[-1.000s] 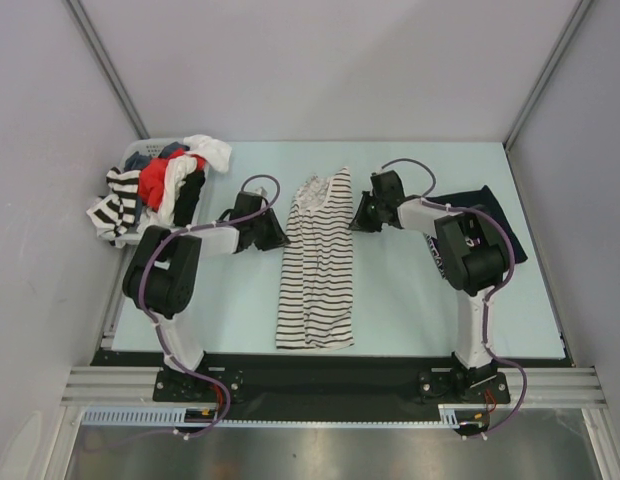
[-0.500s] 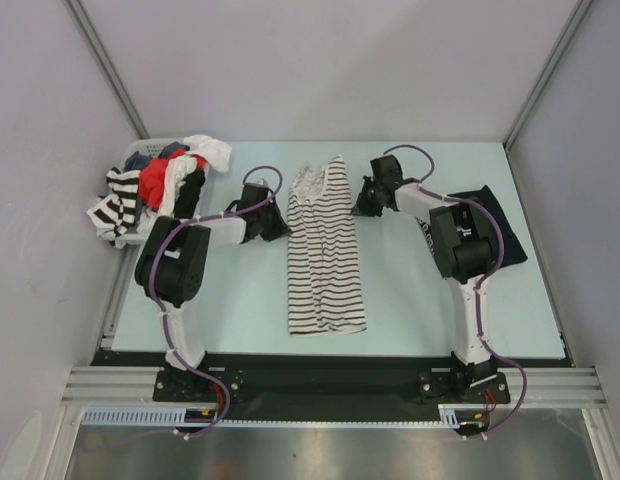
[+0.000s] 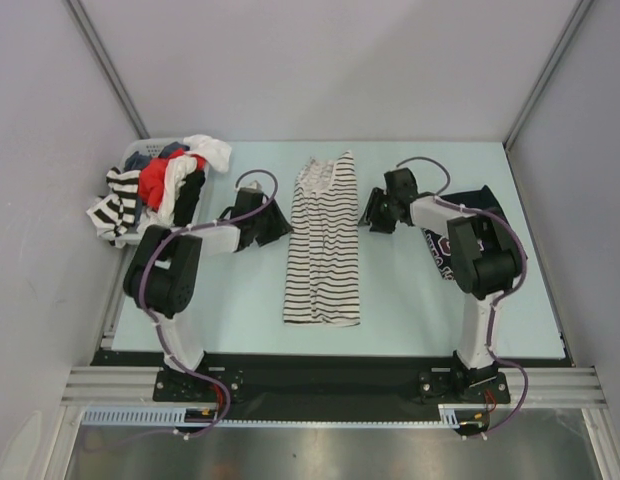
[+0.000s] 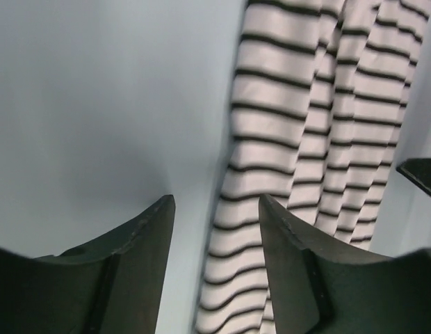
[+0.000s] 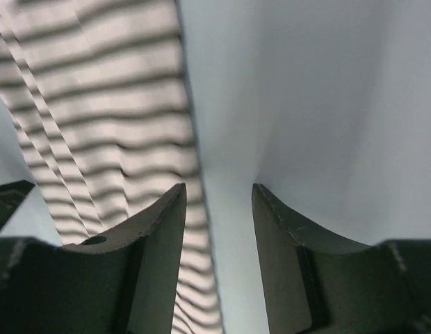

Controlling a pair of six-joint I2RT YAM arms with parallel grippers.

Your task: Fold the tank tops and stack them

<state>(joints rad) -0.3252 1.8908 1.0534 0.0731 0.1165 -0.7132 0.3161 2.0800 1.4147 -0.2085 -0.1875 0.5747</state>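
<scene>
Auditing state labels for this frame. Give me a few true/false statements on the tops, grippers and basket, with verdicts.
1. The striped tank top lies lengthwise between the left gripper and the right gripper. True.
2. The left gripper is shut on the striped tank top. False: it is open, holding nothing.
3. The right gripper is open. True.
4. The navy top lies on the striped tank top. False: it lies apart, at the right side of the table.
5. The laundry basket is at the far left. True.
</scene>
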